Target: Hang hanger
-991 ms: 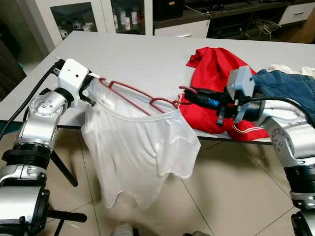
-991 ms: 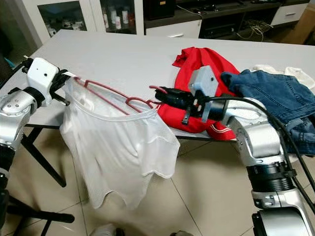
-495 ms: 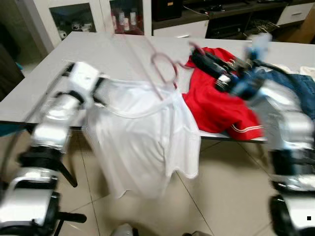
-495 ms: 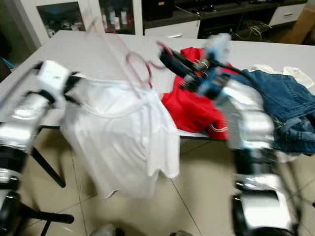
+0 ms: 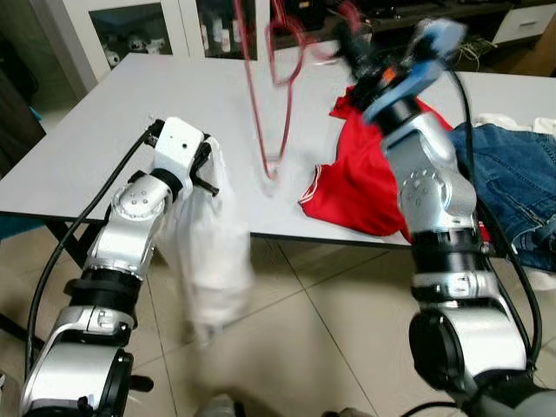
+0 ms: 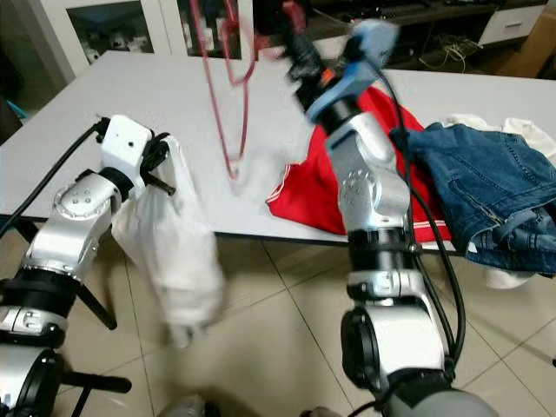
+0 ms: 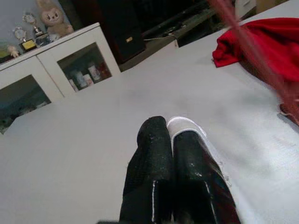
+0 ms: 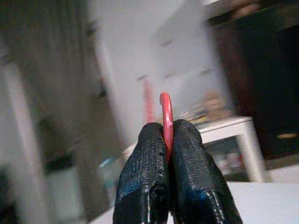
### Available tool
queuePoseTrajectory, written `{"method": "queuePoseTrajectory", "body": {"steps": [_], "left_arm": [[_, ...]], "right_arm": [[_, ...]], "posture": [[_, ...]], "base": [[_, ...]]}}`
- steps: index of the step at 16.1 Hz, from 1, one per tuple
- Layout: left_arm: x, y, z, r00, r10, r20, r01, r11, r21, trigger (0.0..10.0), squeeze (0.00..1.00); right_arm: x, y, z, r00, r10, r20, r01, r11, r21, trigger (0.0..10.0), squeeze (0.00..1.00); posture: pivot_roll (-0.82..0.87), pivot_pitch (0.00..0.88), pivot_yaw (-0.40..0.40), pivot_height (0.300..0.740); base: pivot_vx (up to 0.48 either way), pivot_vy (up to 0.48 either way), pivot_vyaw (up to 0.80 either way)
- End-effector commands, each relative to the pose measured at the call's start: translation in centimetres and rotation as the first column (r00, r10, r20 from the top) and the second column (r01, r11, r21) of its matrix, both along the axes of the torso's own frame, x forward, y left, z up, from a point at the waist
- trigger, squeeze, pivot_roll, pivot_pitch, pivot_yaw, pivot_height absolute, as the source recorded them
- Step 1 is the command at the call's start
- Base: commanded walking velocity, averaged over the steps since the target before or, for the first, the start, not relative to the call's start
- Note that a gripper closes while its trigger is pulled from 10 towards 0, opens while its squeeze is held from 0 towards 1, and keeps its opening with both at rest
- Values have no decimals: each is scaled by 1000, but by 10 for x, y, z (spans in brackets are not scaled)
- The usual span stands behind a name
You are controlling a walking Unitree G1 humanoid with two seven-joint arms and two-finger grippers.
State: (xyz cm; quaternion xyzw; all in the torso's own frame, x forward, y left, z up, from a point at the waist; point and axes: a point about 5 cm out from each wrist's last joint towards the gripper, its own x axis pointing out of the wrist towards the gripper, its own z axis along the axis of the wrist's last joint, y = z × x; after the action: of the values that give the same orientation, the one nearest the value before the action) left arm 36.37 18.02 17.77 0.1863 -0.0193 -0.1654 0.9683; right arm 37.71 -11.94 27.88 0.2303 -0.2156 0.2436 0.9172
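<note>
My right gripper (image 5: 346, 35) is raised high over the table, shut on the hook of the red wire hanger (image 5: 269, 163). The hanger dangles from it with its lower corner near the tabletop, and it carries no cloth. In the right wrist view the hook (image 8: 166, 109) sits pinched between the fingers (image 8: 145, 154). My left gripper (image 5: 207, 163) is at the table's near edge, shut on a white garment (image 5: 208, 252). The garment hangs limp below the edge toward the floor. The left wrist view shows a white hem (image 7: 183, 124) between the shut fingers (image 7: 149, 144).
The grey table (image 5: 104, 130) holds a red shirt (image 5: 365, 174) in the middle and blue jeans (image 5: 512, 174) at the right. White glass-door cabinets (image 5: 130, 26) and dark shelving stand behind it. A tiled floor lies in front.
My right arm swung up and pulled the hanger out of the white garment. The garment, spread between both grippers before, now hangs bunched from the left gripper alone.
</note>
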Motion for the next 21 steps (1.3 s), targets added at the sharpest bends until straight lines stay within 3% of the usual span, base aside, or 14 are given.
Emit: {"method": "queuePoseTrajectory", "body": {"steps": [1, 2, 4, 6, 8, 10, 11, 12, 13, 14, 15, 16, 18, 21], "left_arm": [[-1, -2, 7, 1000, 6, 31, -6, 1000, -24, 10000, 0], [-2, -1, 7, 1000, 10, 30, -9, 1000, -27, 10000, 0], [-4, 1, 4, 999, 22, 25, -21, 999, -35, 10000, 0], [-6, 1, 4, 999, 30, 22, -29, 999, -41, 10000, 0], [-6, -1, 5, 999, 32, 22, -31, 999, -45, 10000, 0], [-6, -3, 5, 999, 31, 23, -30, 998, -49, 10000, 0], [-8, -3, 3, 999, 30, 20, -29, 998, -51, 10000, 0], [-9, -4, 2, 999, 31, 17, -30, 998, -53, 10000, 0], [-9, -4, 2, 999, 31, 17, -30, 998, -53, 10000, 0], [-9, -4, 2, 999, 31, 16, -30, 998, -54, 10000, 0], [-9, -5, 1, 999, 32, 14, -31, 998, -57, 10000, 0], [-9, -6, 1, 999, 31, 13, -30, 998, -59, 10000, 0], [-10, -6, 1, 999, 30, 13, -29, 998, -61, 10000, 0], [-11, -6, 1, 1000, 30, 9, -30, 998, -57, 10000, 0]], "right_arm": [[4, -17, 8, 995, -99, 7, 98, 993, 64, 0, 0], [5, -27, 10, 987, -158, -1, 158, 983, 90, 0, 0], [5, -53, 19, 938, -345, 45, 342, 938, 55, 0, 0], [0, -63, 31, 844, -484, 230, 525, 834, -172, 0, 0], [0, -63, 28, 810, -488, 325, 580, 749, -321, 0, 0], [-3, -62, 18, 778, -445, 444, 626, 607, -489, 0, 0], [-6, -58, 1, 744, -334, 579, 668, 384, -637, 0, 0], [-9, -54, -18, 740, -204, 641, 672, 202, -712, 0, 0], [-9, -54, -18, 740, -204, 641, 672, 202, -712, 0, 0], [-8, -53, -35, 766, -149, 626, 642, 124, -756, 0, 0], [-10, -53, -65, 811, -62, 581, 582, -10, -813, 0, 0], [-11, -55, -85, 842, -17, 539, 535, -96, -839, 0, 0], [-12, -61, -104, 864, -6, 504, 494, -184, -850, 0, 0], [-11, -66, -117, 883, -2, 470, 454, -249, -855, 0, 0]], "posture": [[-9, 0, 23, 740], [-9, 0, 23, 740], [-9, 0, 23, 740], [-9, 0, 23, 740], [-25, 0, 30, 740], [-25, 0, 30, 740], [-25, 0, 30, 740], [-25, 0, 30, 740], [-25, 0, 30, 740], [-35, 0, 30, 740], [-33, 0, 30, 740], [-32, 0, 30, 740], [-30, 0, 32, 740], [-30, 0, 36, 740]], "base": [[0, 0, 0], [0, 0, 0], [0, 0, 0], [0, 0, 0], [0, 0, 0], [0, 0, 0], [0, 0, 0], [0, 0, 0], [0, 0, 0], [0, 0, 0], [0, 0, 0], [0, 0, 0], [0, 0, 0], [0, 0, 0]]}}
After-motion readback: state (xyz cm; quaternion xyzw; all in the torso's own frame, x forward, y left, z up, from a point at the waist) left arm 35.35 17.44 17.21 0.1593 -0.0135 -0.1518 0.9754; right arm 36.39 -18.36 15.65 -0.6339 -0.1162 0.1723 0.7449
